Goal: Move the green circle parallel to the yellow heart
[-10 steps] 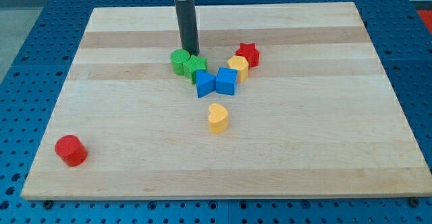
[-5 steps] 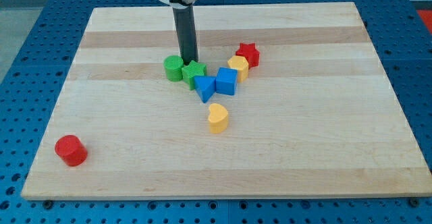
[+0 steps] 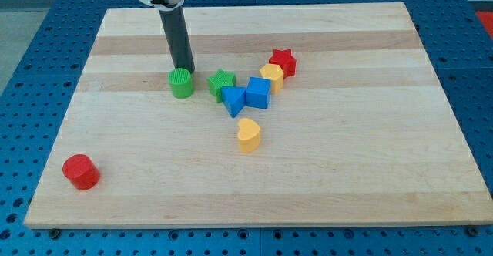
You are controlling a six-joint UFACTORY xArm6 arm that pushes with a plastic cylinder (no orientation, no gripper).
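tip: the rod's tip (image 3: 186,70) is sitting right behind the green circle (image 3: 182,82), touching it or just about, on its upper-right side in the view

gripper: there isn't one on this arm, just the bare rod, so nothing is being clenched or let go

green circle: it's standing near the green star (image 3: 222,81) but apart from it, off to the view's left of the cluster

yellow heart: the heart (image 3: 248,135) is lying below the cluster, nearer the view's bottom and to the right of the circle

cluster: green star, two blue blocks (image 3: 234,99) (image 3: 259,92), another yellow block (image 3: 272,77) and a red star (image 3: 283,61) are all bunching together

red cylinder: it's (image 3: 81,171) chilling way off at the bottom left of the table (image 3: 370,179)

step: looks like the circle is being shoved clear of the pile, so the job is underway but the circle isn't level with the heart yet

next move: probably needs a push straight toward the view's bottom, with the tip staying behind the circle, until it's lining up with the heart's row

watch out: a round block likes slipping off the tip sideways
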